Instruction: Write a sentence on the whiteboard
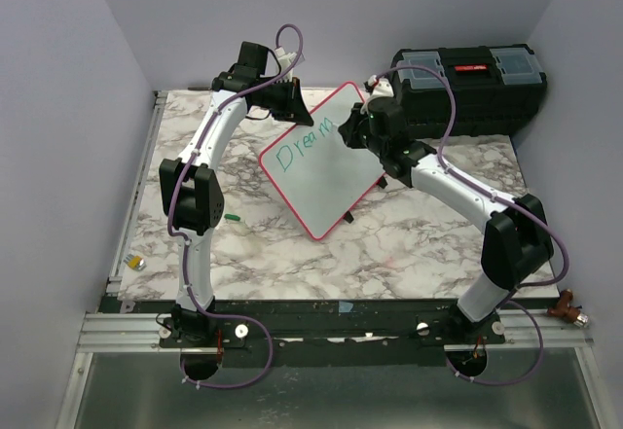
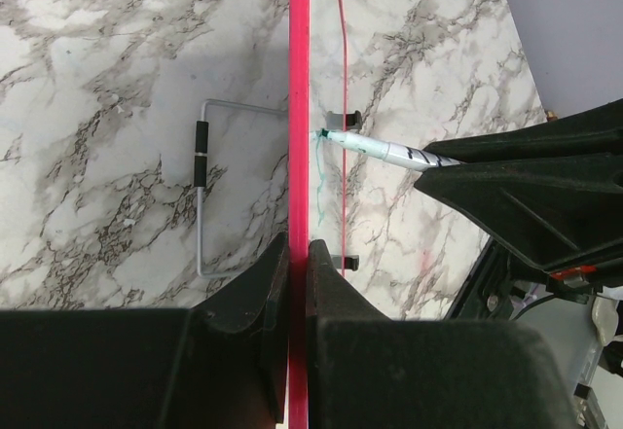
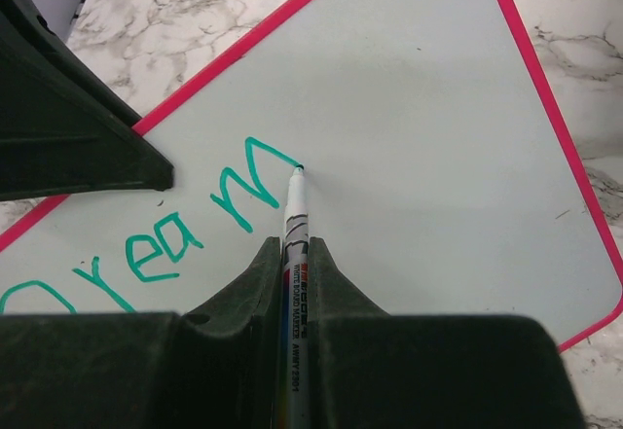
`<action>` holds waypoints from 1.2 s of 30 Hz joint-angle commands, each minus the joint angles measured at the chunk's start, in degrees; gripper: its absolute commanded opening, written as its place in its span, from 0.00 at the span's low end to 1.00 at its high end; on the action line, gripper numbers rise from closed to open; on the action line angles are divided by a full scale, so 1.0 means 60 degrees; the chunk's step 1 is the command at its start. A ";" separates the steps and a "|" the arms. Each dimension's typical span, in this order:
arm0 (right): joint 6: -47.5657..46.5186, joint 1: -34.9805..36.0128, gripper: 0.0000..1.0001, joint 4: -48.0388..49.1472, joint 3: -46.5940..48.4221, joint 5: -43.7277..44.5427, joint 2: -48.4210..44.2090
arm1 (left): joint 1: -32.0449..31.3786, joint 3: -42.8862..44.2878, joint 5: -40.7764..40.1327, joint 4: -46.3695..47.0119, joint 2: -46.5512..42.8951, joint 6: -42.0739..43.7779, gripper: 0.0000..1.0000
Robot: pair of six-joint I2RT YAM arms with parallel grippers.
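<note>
Left gripper (image 2: 297,246) clamped tight on whiteboard (image 1: 331,171) rim, 11 o'clock edge; board sits mid-table. Sentence (image 1: 304,147) reads "Dream" in green. Right gripper (image 3: 292,246), at board's 1 o'clock, pinches marker (image 3: 295,210); tip touches board at final "m".

1. Whiteboard (image 1: 326,161) sits mid-table (image 1: 389,254), turned corner-on to the arms, between the two arms.
2. Left gripper (image 2: 297,264) at the board's far-left edge, with that edge between its jaws.
3. Wire stand (image 2: 200,196) on the board's back side, marker (image 2: 375,147) on the face side.
4. Right gripper (image 3: 295,254) over the board's far corner, marker clamped between its fingers, tip touching the face.
5. Writing (image 3: 165,244) runs along the far-left edge and ends at the marker tip.
6. Toolbox (image 1: 467,84) in the far-right corner, behind the right arm.
7. Small loose piece (image 1: 232,217) on the table left of the board, beside the left arm.
8. Small object (image 1: 138,263) at the table's left edge, near the front.
</note>
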 commanded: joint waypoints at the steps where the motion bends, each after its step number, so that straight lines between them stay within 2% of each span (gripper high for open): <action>1: 0.0120 0.0015 0.01 -0.0341 -0.0508 0.0020 -0.0065 | -0.0367 -0.0099 0.0141 -0.0336 -0.0263 0.0518 0.00; 23: -0.0110 0.0016 0.01 -0.0926 -0.0412 -0.0128 -0.1344 | -0.0336 -0.0390 0.0116 0.0029 -0.0372 0.0421 0.00; 29: -0.0267 0.0017 0.01 -0.0919 -0.0869 -0.1164 -0.1991 | -0.0336 -0.0616 0.0122 0.0311 -0.0481 0.0328 0.00; 36: -0.0452 0.0031 0.01 -0.0733 -0.1696 -0.3265 -0.2847 | -0.0341 -0.0714 0.0115 0.0428 -0.0576 0.0298 0.00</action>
